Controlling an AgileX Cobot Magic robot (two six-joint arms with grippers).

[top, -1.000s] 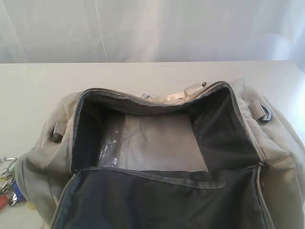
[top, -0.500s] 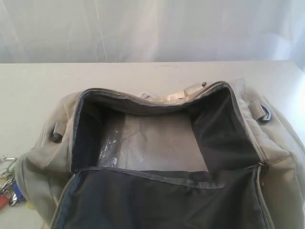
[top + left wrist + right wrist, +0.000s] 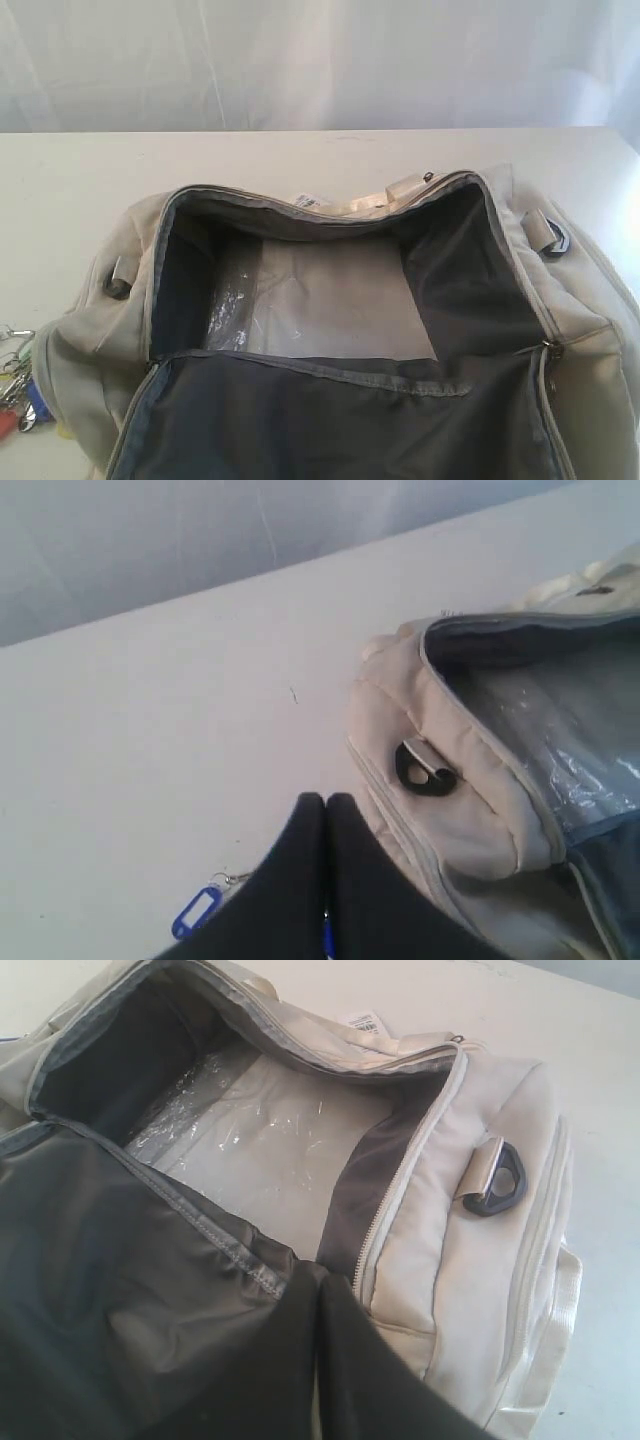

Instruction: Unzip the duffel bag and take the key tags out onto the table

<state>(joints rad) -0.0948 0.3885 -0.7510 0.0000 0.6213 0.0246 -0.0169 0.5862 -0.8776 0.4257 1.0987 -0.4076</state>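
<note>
The duffel bag lies on the white desk and fills most of the exterior view. It is unzipped: its top flap is folded toward 6 o'clock, so the dark grey lining shows. On the floor of the bag lies a crinkled clear plastic sheet; no other thing is seen inside. A white paper label sticks out at the far rim, about 12 o'clock of the opening.

The key tags are out of the bag. They lie on the desk at about 8 o'clock of the bag, just beside its left end, and the edge of the view cuts them partly off. In the left wrist view one blue tag lies flat on the desk.

The left pincer is nearly closed, with a thin gap between its two black fingers; whether it holds something I cannot tell. It is above the desk, near the blue tag and near the end of the bag with the black D-ring.

The right pincer is fully closed and empty. It is over the bag, close to the hem of the flap and to the grey zipper; whether it touches the cloth I cannot tell.
</note>
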